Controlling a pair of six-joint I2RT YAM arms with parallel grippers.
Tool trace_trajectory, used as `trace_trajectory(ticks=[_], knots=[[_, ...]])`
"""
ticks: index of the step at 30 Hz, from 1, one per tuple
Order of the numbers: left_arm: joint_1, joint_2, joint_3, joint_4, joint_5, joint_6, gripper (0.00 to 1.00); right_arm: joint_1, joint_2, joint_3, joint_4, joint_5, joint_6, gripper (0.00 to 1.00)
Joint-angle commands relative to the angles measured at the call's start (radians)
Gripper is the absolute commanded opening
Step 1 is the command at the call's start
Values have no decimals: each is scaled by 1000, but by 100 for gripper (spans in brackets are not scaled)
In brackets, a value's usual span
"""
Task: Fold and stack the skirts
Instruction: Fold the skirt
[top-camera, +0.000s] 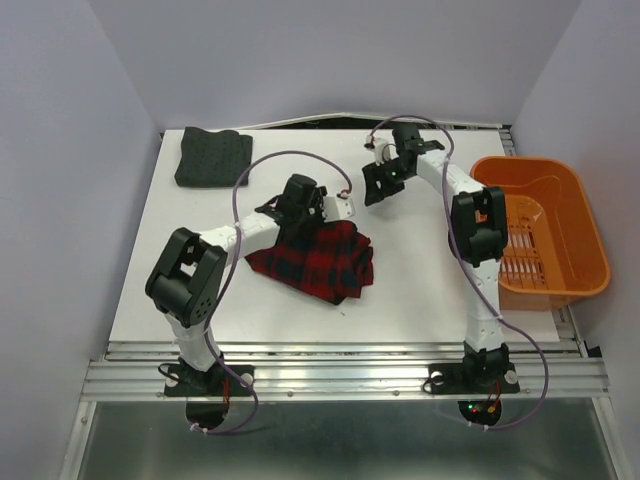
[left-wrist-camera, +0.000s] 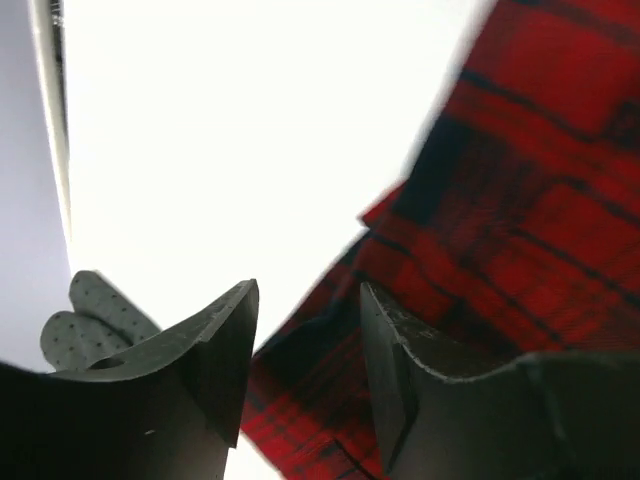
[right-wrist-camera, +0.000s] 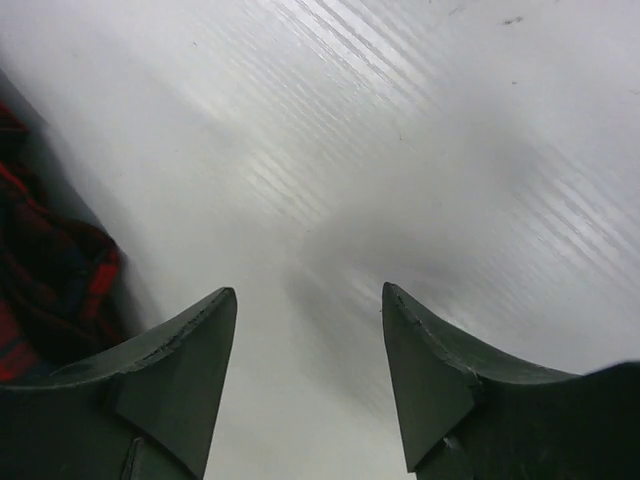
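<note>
The red-and-black plaid cloth skirt lies near the middle of the white table as a rumpled, roughly folded bundle. The dark charcoal dotted skirt sits folded square in the far left corner, well apart from it. The left gripper hangs just over the far edge of the plaid bundle. In its wrist view the jaws stand spread with only air between them and the plaid beneath, so it pinches nothing. The right gripper hovers over bare table towards the far edge, also spread and holding nothing, with the plaid just showing at the left of its own view. The plaid fold looks done but untidy, and stacking appears to be the step that remains. To do it well, both grippers should take the bundle low, at opposite ends and through all layers at once, so that no loose flap drops open on the lift. They should then carry it level to the far left corner and lower it squarely onto the charcoal skirt before letting go. The tabletop is smooth and glossy with faint streaks, so cloth should slide easily on it. An orange plastic slotted basket stands at the right edge, and an aluminium rail runs along the near edge. Plain pale lilac walls close in the left, far and right sides.
</note>
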Motion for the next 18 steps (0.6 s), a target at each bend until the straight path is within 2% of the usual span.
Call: trace_trajectory(ticks=[1, 4, 5, 6, 7, 9, 10, 11, 12, 13, 14, 16, 17, 18], knots=[[48, -85, 168, -106, 1, -134, 64, 18, -182, 12, 22, -36, 80, 65], [93, -116, 312, -268, 25, -251, 70, 18, -277, -5, 44, -114, 175, 65], [108, -125, 342, -316, 77, -278, 95, 18, -304, -37, 59, -148, 206, 66], [122, -151, 360, -352, 107, -302, 98, 18, -358, -60, 95, -236, 244, 66], [154, -166, 373, -401, 162, -359, 99, 18, -387, -88, 123, -281, 345, 66], [194, -203, 365, -442, 261, -420, 99, 27, -439, -200, 184, -382, 429, 67], [241, -234, 344, -479, 396, -453, 99, 44, -496, -249, 270, -462, 541, 68], [263, -248, 324, -484, 456, -527, 99, 56, -527, -311, 337, -490, 606, 68], [281, -269, 298, -482, 522, -565, 98, 84, -556, -443, 496, -518, 669, 69], [300, -275, 242, -476, 652, -597, 93, 101, -603, -508, 577, -550, 797, 71], [330, -280, 209, -461, 720, -670, 82, 118, -616, -565, 646, -558, 855, 71], [349, -277, 102, -385, 823, -747, 75, 162, -614, -694, 824, -600, 949, 72], [358, -269, 73, -352, 889, -781, 70, 173, -592, -724, 856, -607, 991, 72], [364, -245, 45, -325, 909, -827, 69, 182, -575, -751, 889, -610, 995, 72]])
